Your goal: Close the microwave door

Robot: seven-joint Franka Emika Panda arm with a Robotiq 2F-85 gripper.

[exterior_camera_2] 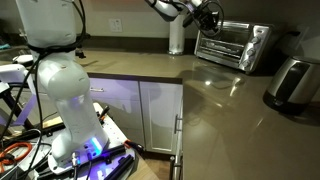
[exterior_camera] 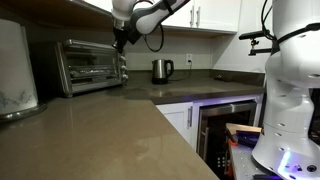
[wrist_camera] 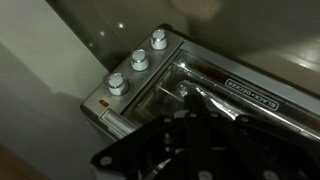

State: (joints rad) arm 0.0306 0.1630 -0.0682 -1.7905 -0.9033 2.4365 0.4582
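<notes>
So the microwave (exterior_camera: 90, 66) sits at the far left end of the counter (exterior_camera: 110, 130), back against the wall. The microwave door (exterior_camera: 84, 68) looks pretty much upright in both exterior views. It's either flush with the frame or a hair off it, and I can't say which from here. Its long axis runs left-right across the front with the hinge at the bottom, so I'd guess any last push has to go straight back toward the wall, up near the top edge.

The gripper (exterior_camera: 121, 42) hangs at the microwave's upper right corner, just in front of the control end. In the wrist view the three knobs (wrist_camera: 138, 61) are on the left and the microwave door (wrist_camera: 245, 95) stretches off to the right, with the gripper (wrist_camera: 195, 140) a dark blob low in the frame. So the door runs sideways from the jaws rather than sitting between them. The jaws are pinched shut, and I can't make out anything in them.

Room-wise, the counter in front is bare and the kettle (exterior_camera: 161, 70) is well off to the right. The upper cabinets (exterior_camera: 215, 14) sit close over the arm, so going up is the tight direction.
</notes>
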